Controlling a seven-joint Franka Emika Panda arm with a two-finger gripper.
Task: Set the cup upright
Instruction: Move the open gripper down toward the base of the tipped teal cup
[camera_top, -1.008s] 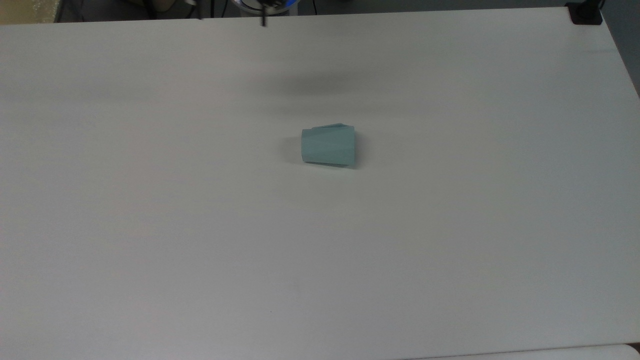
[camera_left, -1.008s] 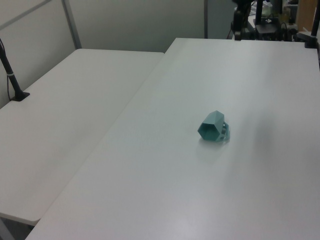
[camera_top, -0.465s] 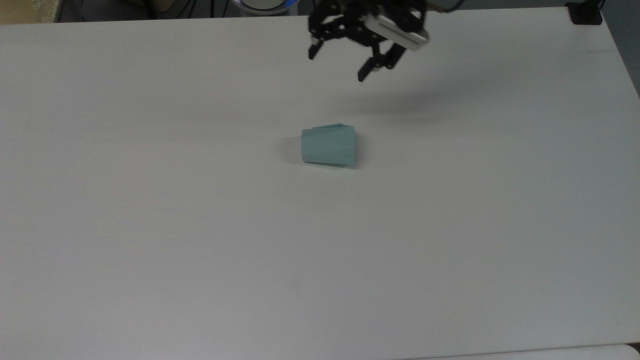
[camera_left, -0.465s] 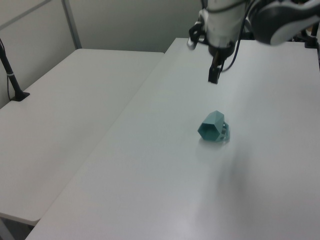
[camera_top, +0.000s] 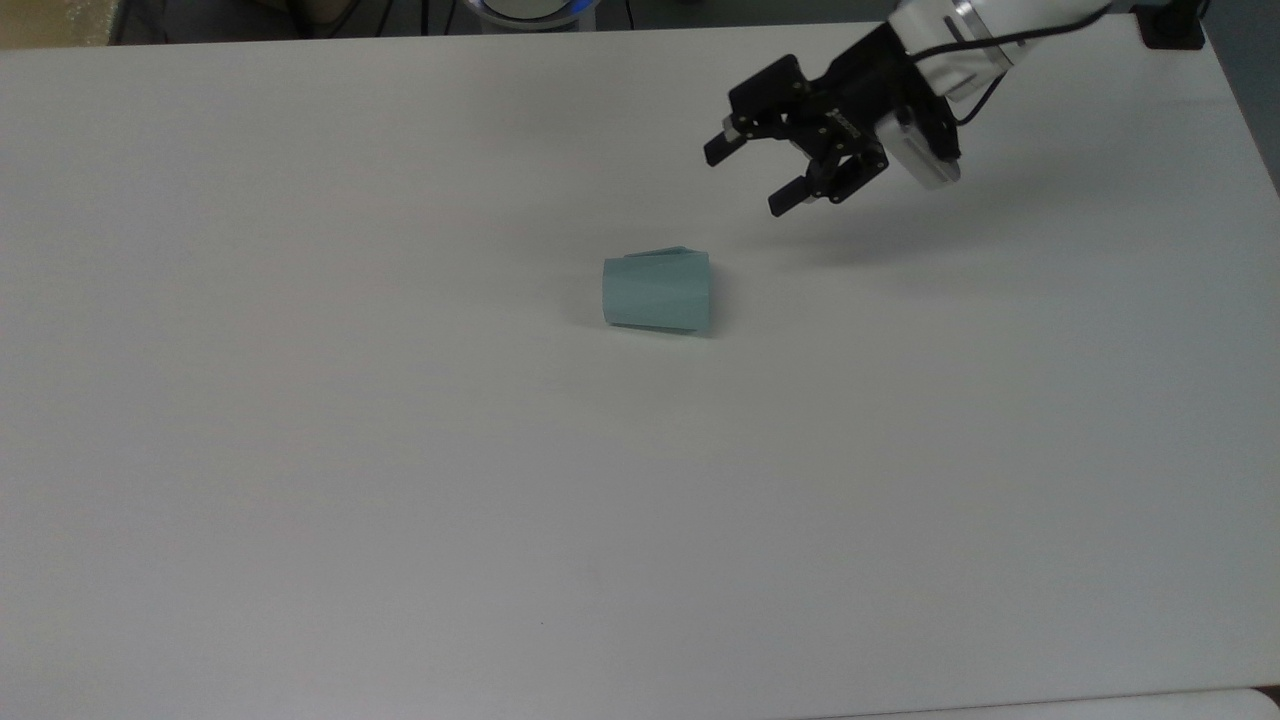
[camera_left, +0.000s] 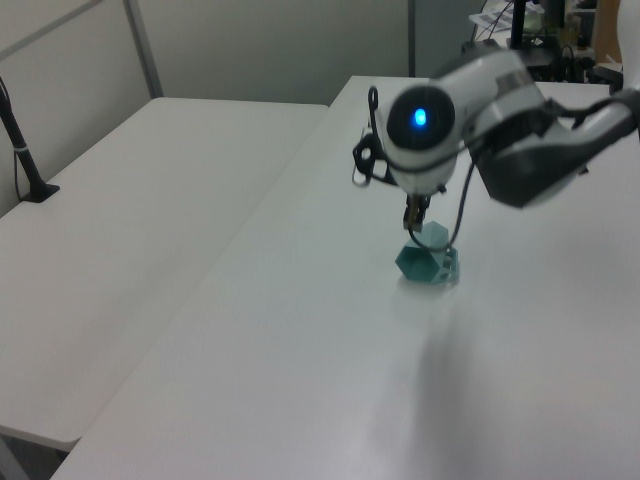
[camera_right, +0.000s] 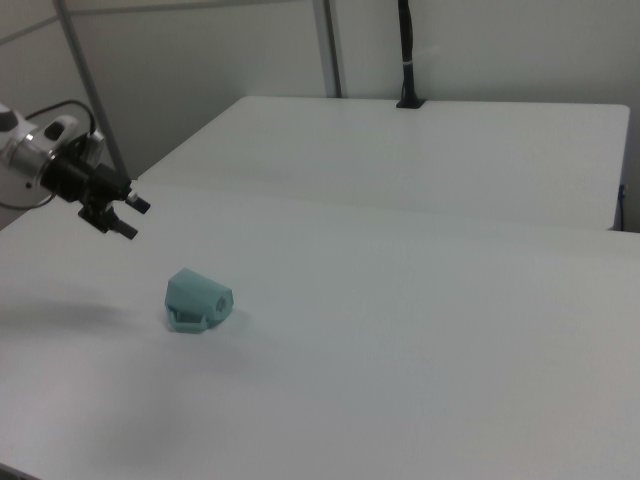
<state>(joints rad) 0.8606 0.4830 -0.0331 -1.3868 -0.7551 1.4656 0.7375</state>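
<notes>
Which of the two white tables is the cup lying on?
The table on the left view's right, under the hand; the cup lies on its side there. The adjoining table on the left view's left carries a black post.

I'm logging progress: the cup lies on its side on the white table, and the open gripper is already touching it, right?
Not touching. The top view shows the open gripper in the air, apart from the cup, which does lie on its side on the white table.
</notes>
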